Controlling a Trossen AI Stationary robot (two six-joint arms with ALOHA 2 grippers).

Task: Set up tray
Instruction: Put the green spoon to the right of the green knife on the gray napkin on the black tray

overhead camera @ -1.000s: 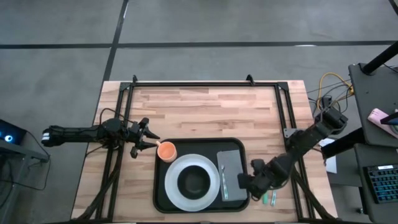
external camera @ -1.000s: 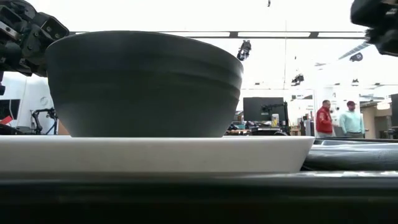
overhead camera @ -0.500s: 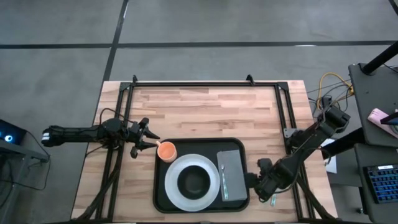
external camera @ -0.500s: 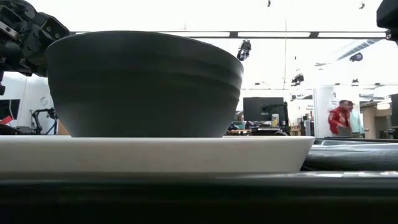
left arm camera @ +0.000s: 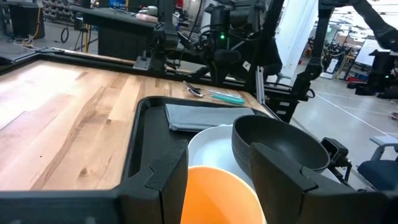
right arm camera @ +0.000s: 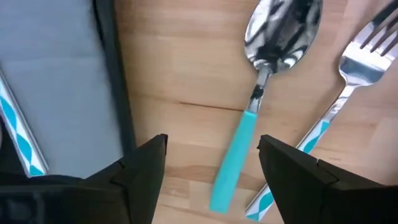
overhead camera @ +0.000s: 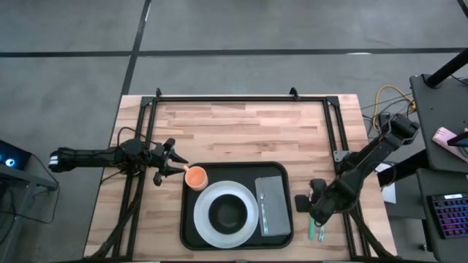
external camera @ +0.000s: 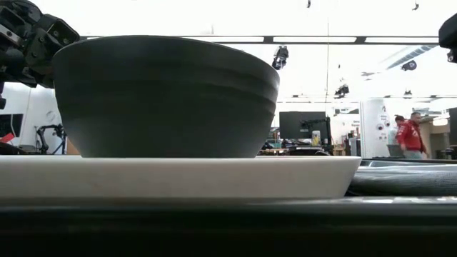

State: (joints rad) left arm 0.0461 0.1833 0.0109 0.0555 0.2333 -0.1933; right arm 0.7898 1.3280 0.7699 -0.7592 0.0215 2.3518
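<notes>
The black tray (overhead camera: pixel 191 219) lies at the table's near middle. On it rest a white plate (overhead camera: pixel 206 223) with a black bowl (overhead camera: pixel 228 212), an orange cup (overhead camera: pixel 196 176) at the far left corner, and a grey napkin (overhead camera: pixel 274 196) with a striped-handled utensil (overhead camera: pixel 263 212). My left gripper (overhead camera: pixel 175 166) stands open just left of the cup (left arm camera: pixel 217 196), which shows between its fingers. My right gripper (right arm camera: pixel 214 165) hangs open, pointing down, over a teal-handled spoon (right arm camera: pixel 261 93) and a fork (right arm camera: pixel 339 112) lying on the wood right of the tray.
A black metal frame (overhead camera: pixel 241 97) borders the table's far and side edges. Bare wood (overhead camera: pixel 241 135) lies beyond the tray. In the low view the bowl (external camera: pixel 164 96) and plate (external camera: pixel 178 177) fill the foreground; a person (external camera: pixel 410 135) walks in the room behind.
My right gripper has moved from over the tray's right rim toward the table's right edge and now hangs above the spoon and fork. The utensil on the napkin has stayed where it was. A person in the background has walked to the right.
</notes>
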